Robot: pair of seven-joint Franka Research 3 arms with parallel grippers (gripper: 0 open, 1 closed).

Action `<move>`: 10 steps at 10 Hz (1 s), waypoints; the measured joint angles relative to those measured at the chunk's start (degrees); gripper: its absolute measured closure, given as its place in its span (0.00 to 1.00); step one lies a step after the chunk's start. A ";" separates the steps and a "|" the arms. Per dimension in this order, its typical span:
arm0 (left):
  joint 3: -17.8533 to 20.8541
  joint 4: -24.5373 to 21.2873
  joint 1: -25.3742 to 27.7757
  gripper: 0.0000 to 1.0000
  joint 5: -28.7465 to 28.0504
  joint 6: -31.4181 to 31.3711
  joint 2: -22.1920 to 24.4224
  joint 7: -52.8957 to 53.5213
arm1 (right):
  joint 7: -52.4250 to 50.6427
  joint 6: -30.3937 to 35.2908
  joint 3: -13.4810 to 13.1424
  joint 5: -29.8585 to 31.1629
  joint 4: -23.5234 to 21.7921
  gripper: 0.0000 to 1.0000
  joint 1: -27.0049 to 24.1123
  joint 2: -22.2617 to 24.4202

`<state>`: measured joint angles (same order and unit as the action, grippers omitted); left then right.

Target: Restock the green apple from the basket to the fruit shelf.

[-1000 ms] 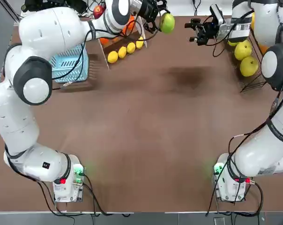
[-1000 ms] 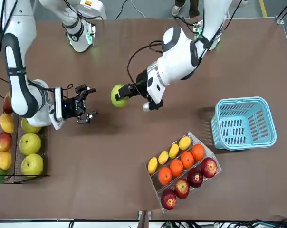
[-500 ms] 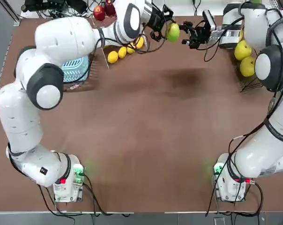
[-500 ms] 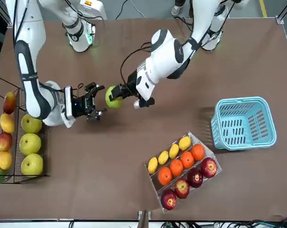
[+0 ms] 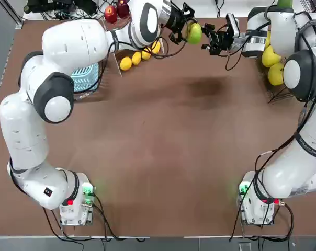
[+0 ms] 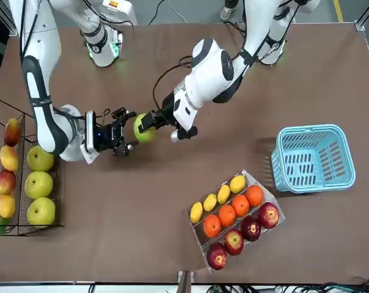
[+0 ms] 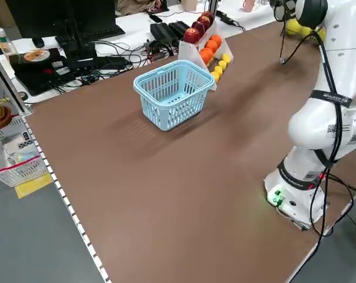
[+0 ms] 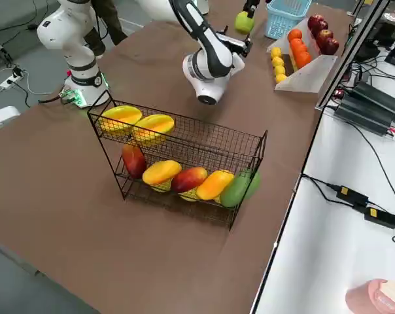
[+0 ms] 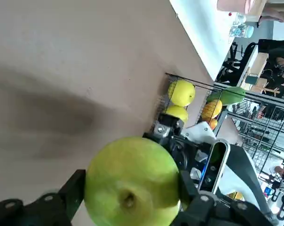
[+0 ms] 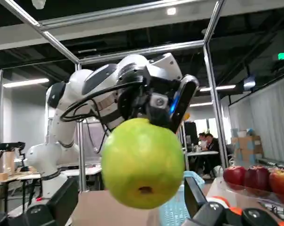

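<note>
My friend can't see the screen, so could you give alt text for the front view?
Above a brown table, the left gripper holds out a green apple just in front of the open fingers of the right gripper. A blue basket stands aside.

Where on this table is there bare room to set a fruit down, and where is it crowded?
Free: the wide brown table between the two arm bases and the far fruit. Also free: the stretch before the basket. Crowded: the far edge, where the left claw, shut on the green apple, meets the right claw; also around the fruit shelf and clear fruit stand.
</note>
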<state>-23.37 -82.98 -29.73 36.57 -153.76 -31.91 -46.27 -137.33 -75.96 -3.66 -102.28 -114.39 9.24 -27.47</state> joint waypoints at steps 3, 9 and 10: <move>1.55 0.26 -1.80 0.16 -0.03 -0.12 -0.06 -0.55 | -1.56 0.23 1.05 -3.02 -0.17 0.00 0.18 -0.39; 4.97 1.60 -4.98 0.16 -0.05 -0.06 -0.84 -1.91 | -1.57 0.53 2.44 -3.44 -0.31 0.10 0.15 -1.05; 5.01 1.60 -4.97 0.16 -0.06 0.00 -0.89 -1.91 | -1.54 0.66 2.49 -3.46 -0.30 0.13 0.05 -1.25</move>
<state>-18.36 -81.39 -34.70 36.51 -153.77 -32.80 -48.18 -138.87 -75.30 -1.17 -105.74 -114.69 9.29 -28.72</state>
